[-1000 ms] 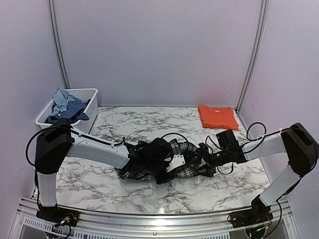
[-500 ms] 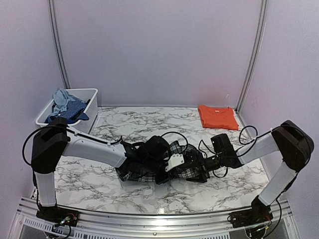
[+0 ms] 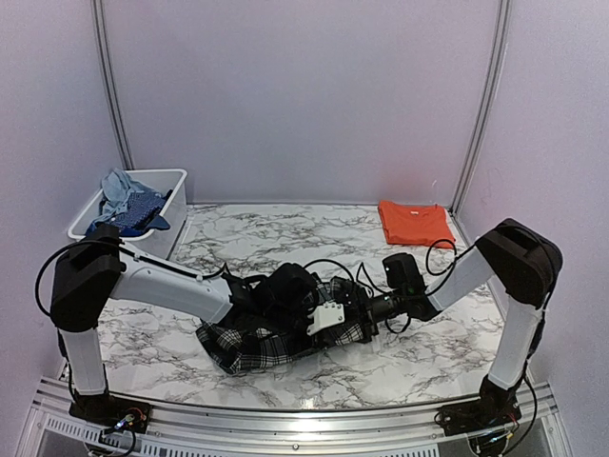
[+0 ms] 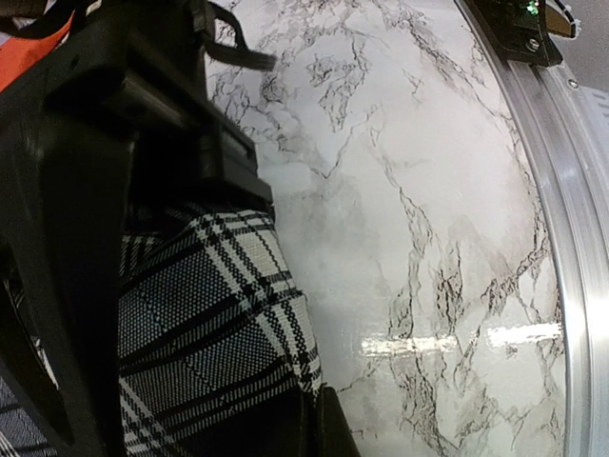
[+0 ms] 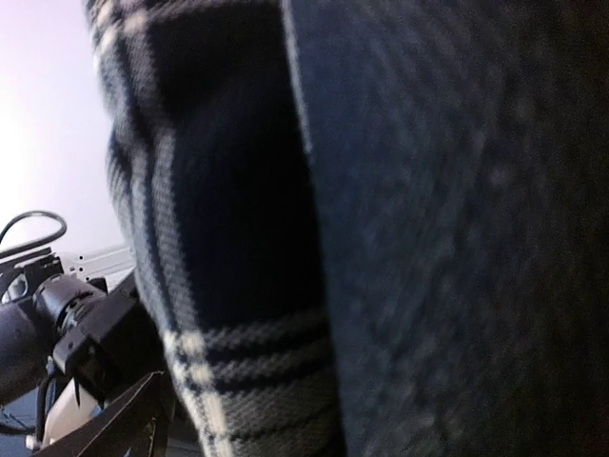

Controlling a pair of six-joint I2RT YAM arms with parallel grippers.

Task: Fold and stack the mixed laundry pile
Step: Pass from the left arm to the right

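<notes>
The plaid piece (image 3: 249,341) is big, soft and limp. It'll sag and bunch, so a hem or corner looks the best hold, and it lies under both sets of jaws, trailing left of them. The left gripper (image 3: 335,322) is pinched tight on a fold; the right gripper (image 3: 373,307) is partly buried in cloth — it's wide open, though I can't tell whether it's starting to close. Since a second ago the right one has pushed in leftward and the plaid has spilled toward the near edge.

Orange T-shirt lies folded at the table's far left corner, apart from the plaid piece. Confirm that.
Wrong on the side. The orange T-shirt lies folded at the far right corner, apart from the plaid piece. The top external view shows it.
</notes>
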